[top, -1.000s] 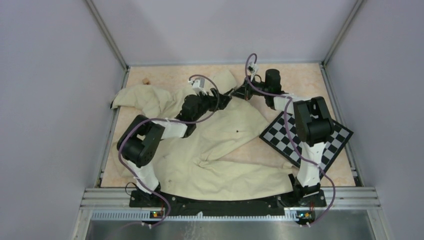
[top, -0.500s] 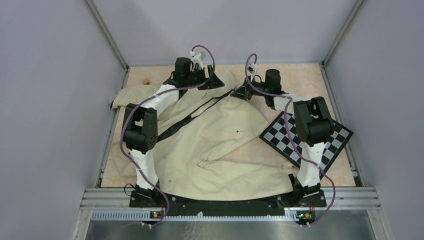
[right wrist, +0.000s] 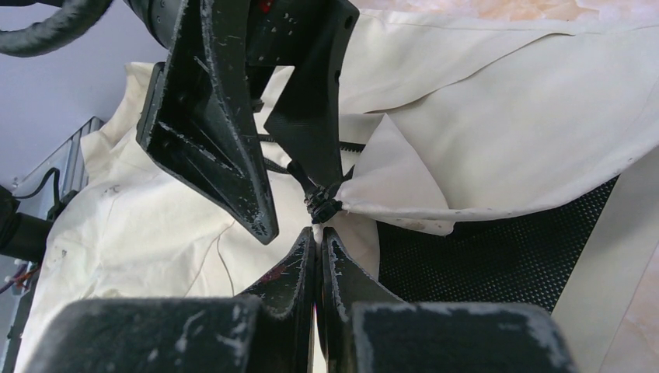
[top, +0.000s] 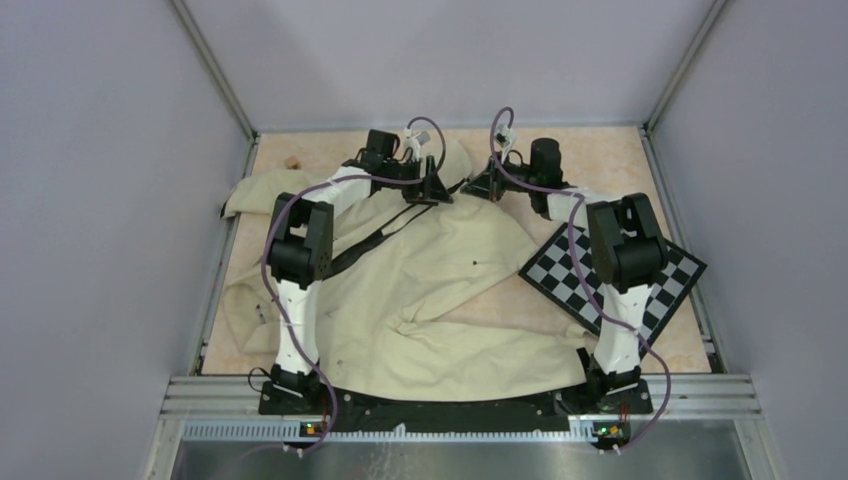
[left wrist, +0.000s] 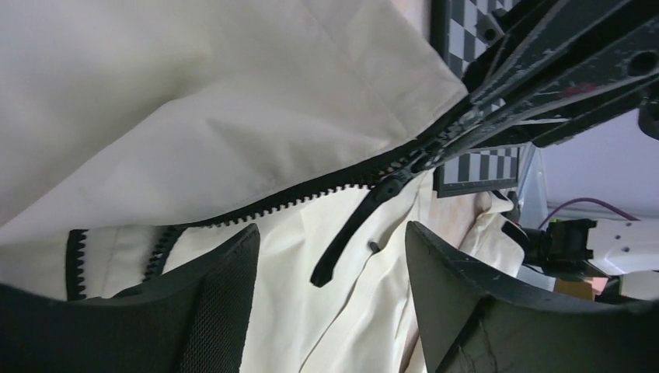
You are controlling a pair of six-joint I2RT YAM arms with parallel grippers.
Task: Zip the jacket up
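Cream wrinkled fabric jacket (top: 450, 290): spread over the counter (top: 600, 160), frame centre.
Handling: likely soft, light; black zipper pull (left wrist: 346, 237) to be gripped.
Left tool (left wrist: 330, 229): wide, pull seen between fingers.
Right tool (right wrist: 317, 233): closed on the black zip end (right wrist: 322, 208).

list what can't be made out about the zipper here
Top view: the slider is too small, tucked between left hand and right hand.
Left wrist view: the zipper runs behind its own finger, lower end hidden.
Right wrist view: left hand blocks the zipper; whether right hand pinches zipper or jacket cloth is unclear.
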